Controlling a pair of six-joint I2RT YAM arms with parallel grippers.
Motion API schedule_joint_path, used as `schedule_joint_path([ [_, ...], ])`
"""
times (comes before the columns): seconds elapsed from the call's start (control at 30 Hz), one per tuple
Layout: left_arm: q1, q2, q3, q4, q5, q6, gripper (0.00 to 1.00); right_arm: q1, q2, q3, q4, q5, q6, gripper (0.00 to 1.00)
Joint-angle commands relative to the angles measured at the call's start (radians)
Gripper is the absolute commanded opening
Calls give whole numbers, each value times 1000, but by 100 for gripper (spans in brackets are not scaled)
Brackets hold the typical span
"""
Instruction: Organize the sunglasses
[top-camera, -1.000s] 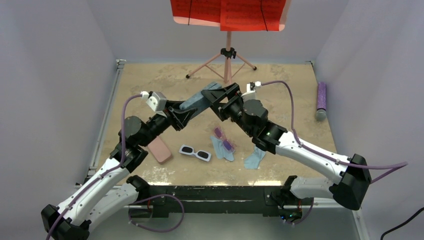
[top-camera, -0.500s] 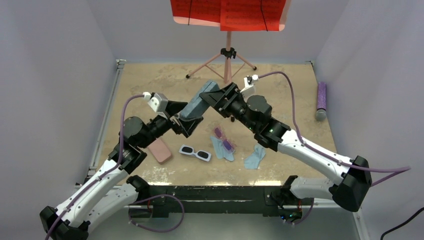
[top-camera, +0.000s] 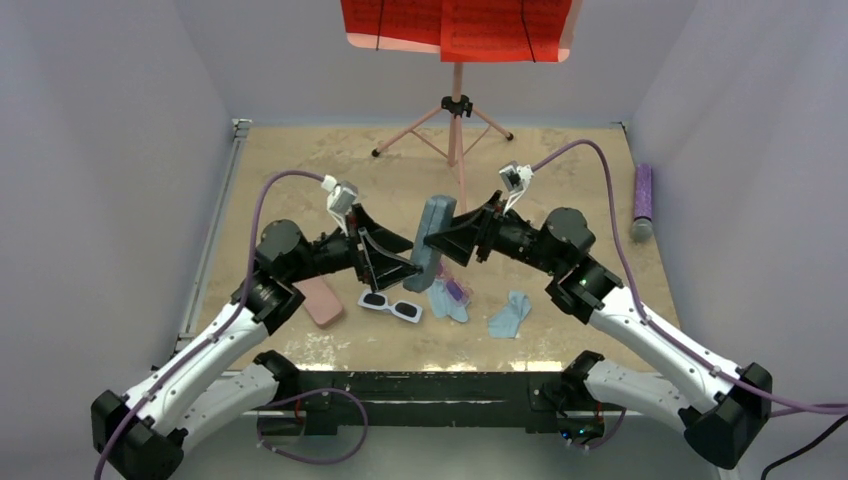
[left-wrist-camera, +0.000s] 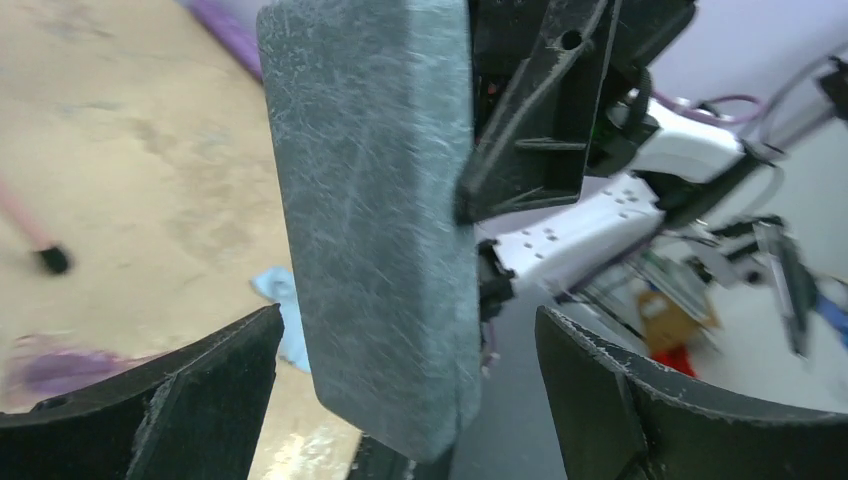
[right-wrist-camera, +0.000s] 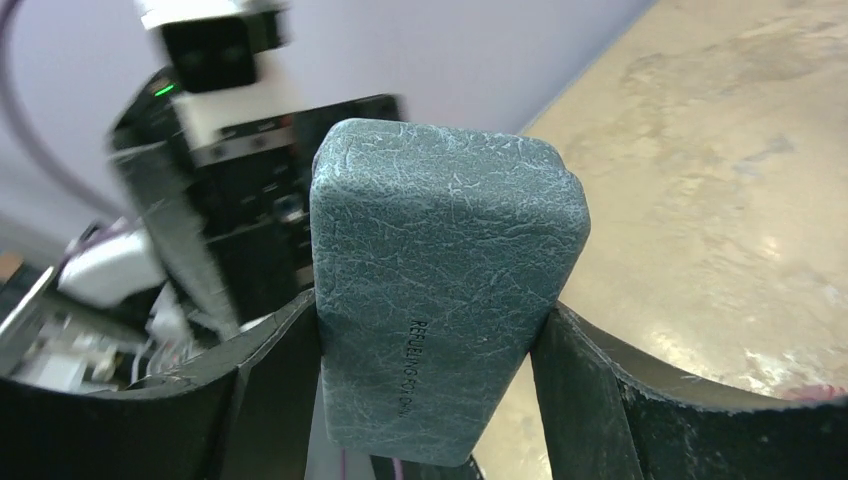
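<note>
The white-framed sunglasses (top-camera: 390, 306) lie on the table near the front. The pink-purple sunglasses (top-camera: 457, 291) rest on a light blue cloth (top-camera: 441, 300), partly hidden behind the grey-blue case (top-camera: 434, 240). That case stands on end above the table, with my right gripper (top-camera: 452, 238) shut on its sides. In the right wrist view both fingers (right-wrist-camera: 270, 370) press the case (right-wrist-camera: 440, 290). My left gripper (top-camera: 394, 262) is open to the case's left. In the left wrist view the case (left-wrist-camera: 380, 200) hangs between its spread fingers (left-wrist-camera: 200, 400), touching neither.
A pink case (top-camera: 320, 300) lies left of the white pair. A second blue cloth (top-camera: 510, 315) lies to the right. A music stand's tripod (top-camera: 455, 115) stands at the back and a purple cylinder (top-camera: 642, 200) lies by the right wall.
My left gripper opened and let go of the grey-blue case. My right gripper closed on it, turned it upright and carried it towards the front.
</note>
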Motion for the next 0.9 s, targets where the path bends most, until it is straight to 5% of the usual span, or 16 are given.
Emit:
schedule_joint_path([
  [0.0, 8, 96, -54, 416, 294, -219, 100, 2, -62, -18, 126, -274, -56, 0],
  [0.43, 8, 147, -65, 535, 333, -269, 98, 3, -27, 26, 137, -523, -58, 0],
  [0.87, 7, 212, -29, 554, 344, -279, 100, 17, 23, 70, 50, -500, -132, 0],
])
